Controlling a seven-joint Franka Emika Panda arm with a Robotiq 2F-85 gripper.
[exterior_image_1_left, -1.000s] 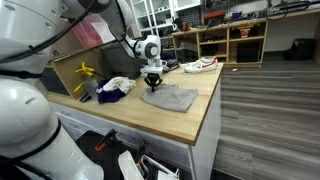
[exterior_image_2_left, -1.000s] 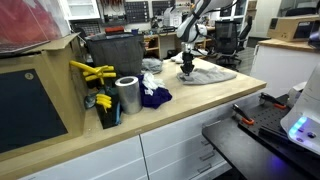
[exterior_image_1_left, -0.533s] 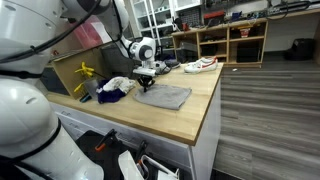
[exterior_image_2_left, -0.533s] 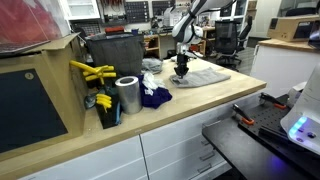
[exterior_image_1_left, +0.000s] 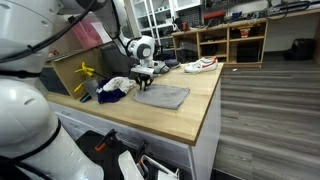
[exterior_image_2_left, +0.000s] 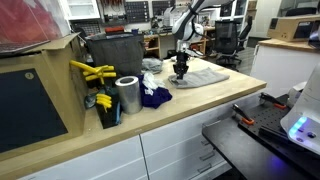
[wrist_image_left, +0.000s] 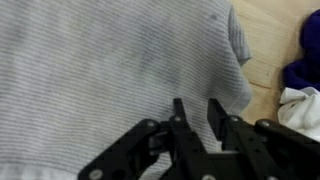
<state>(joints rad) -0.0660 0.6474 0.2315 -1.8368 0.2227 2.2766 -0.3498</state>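
Observation:
A grey knitted cloth (exterior_image_1_left: 166, 97) (exterior_image_2_left: 206, 75) lies flat on the wooden worktop (exterior_image_1_left: 207, 95). My gripper (exterior_image_1_left: 144, 81) (exterior_image_2_left: 180, 72) stands at the cloth's edge on the side of the other cloths, pointing down at a slight tilt. In the wrist view the grey cloth (wrist_image_left: 110, 70) fills most of the picture. There my gripper (wrist_image_left: 196, 104) has its two black fingers a narrow gap apart just above the fabric, with nothing pinched between them. A blue cloth (exterior_image_1_left: 110, 96) (wrist_image_left: 305, 60) and a white cloth (exterior_image_1_left: 119, 83) (wrist_image_left: 300, 108) lie beside it.
A shiny metal can (exterior_image_2_left: 127, 95), yellow tools (exterior_image_2_left: 92, 72) and a black bin (exterior_image_2_left: 115, 52) stand at the worktop's far end beyond the blue cloth (exterior_image_2_left: 155, 97). A white shoe (exterior_image_1_left: 200, 65) rests near the opposite corner. The worktop edge drops to the floor.
The gripper has drawn the grey cloth a little toward the blue and white cloths. Its fingers, pressed together before, now stand slightly apart.

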